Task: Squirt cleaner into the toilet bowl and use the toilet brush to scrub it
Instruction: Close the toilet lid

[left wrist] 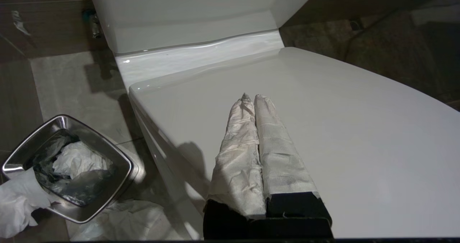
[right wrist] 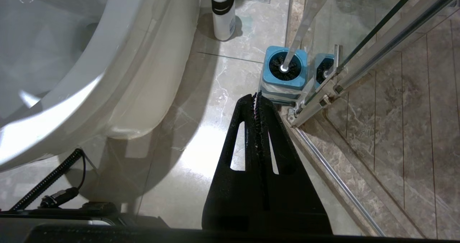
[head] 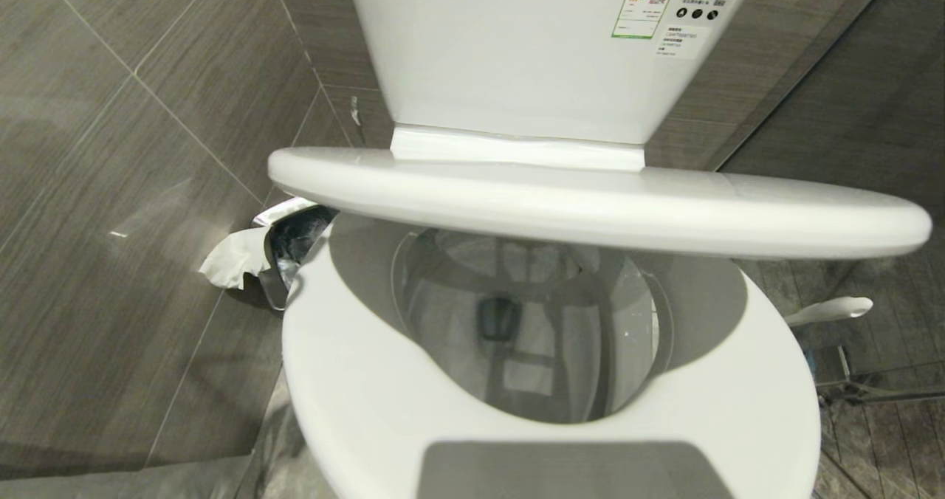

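From the head camera you look down on the large white glossy ceramic toilet bowl [head: 517, 336], its seat flat on the rim and its white lid [head: 590, 204] hanging half-raised across the far side, so the mouth of the bowl is only partly uncovered; I judge the lid stands that way because it is being lowered. To the left of the bowl sits the small square steel bin [head: 284, 252] with crumpled white paper spilling over its edge, and to the right the rounded tip of the toilet brush's long slim white handle [head: 827, 311] pokes out past the seat; neither arm shows here. In the left wrist view your left gripper [left wrist: 255, 98] rests its cloth-wrapped fingers, pressed together and holding nothing, against the broad face of that lid, which suggests it is pushing the lid rather than gripping it; the bin lies on the floor off to the side of the toilet. In the right wrist view your right gripper [right wrist: 257, 97] hangs over the floor to the right of the bowl, its black toothed fingers closed on nothing, apparently parked. Just past its tips the toilet brush [right wrist: 300, 34] stands upright in its square blue holder [right wrist: 284, 70] beside the glass door frame, and the pale cleaner bottle with its dark label [right wrist: 222, 11] stands farther off on the floor tiles close to the foot of the bowl, both untouched.
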Controlling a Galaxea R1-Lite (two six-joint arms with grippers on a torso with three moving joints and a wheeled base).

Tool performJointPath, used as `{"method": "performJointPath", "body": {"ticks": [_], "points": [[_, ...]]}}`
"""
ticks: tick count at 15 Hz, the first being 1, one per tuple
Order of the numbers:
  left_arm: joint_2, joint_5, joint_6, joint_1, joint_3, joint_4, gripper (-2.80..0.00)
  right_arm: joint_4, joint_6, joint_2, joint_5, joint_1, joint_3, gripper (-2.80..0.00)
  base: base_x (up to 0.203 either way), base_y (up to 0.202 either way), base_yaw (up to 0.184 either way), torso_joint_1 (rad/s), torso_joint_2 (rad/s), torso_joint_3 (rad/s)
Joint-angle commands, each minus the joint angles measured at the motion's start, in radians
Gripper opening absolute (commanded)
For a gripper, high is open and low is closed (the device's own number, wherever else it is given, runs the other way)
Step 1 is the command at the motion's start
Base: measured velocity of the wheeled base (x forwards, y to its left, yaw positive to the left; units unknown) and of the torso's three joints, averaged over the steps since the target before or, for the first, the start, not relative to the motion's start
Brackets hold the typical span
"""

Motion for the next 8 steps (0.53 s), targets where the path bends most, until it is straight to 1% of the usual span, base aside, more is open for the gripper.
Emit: {"method": "performJointPath", "body": {"ticks": [1, 2, 3, 4, 5, 8], "points": [[-0.017, 0.004, 0.005, 0.012, 0.012, 0.007, -2.8, 0.0, 0.0, 0.001, 0.0, 0.0, 0.0, -2.8, 0.0, 0.0, 0.0, 0.0, 0.0, 0.0], [-0.021, 0.029, 0.015, 0.015, 0.018, 0.025, -2.8, 0.0, 0.0, 0.001, 0.0, 0.0, 0.0, -2.8, 0.0, 0.0, 0.0, 0.0, 0.0, 0.0], [-0.023, 0.081, 0.02, 0.015, 0.023, 0.064, -2.8, 0.0, 0.0, 0.001, 0.0, 0.0, 0.0, -2.8, 0.0, 0.0, 0.0, 0.0, 0.0, 0.0], [-0.027, 0.157, 0.022, 0.014, 0.025, 0.113, -2.8, 0.0, 0.0, 0.001, 0.0, 0.0, 0.0, -2.8, 0.0, 0.0, 0.0, 0.0, 0.0, 0.0], [-0.044, 0.198, 0.023, 0.013, 0.027, 0.151, -2.8, 0.0, 0.0, 0.001, 0.0, 0.0, 0.0, -2.8, 0.0, 0.0, 0.0, 0.0, 0.0, 0.0], [-0.087, 0.204, 0.011, 0.014, 0.062, 0.179, -2.8, 0.0, 0.0, 0.001, 0.0, 0.0, 0.0, -2.8, 0.0, 0.0, 0.0, 0.0, 0.0, 0.0]]}}
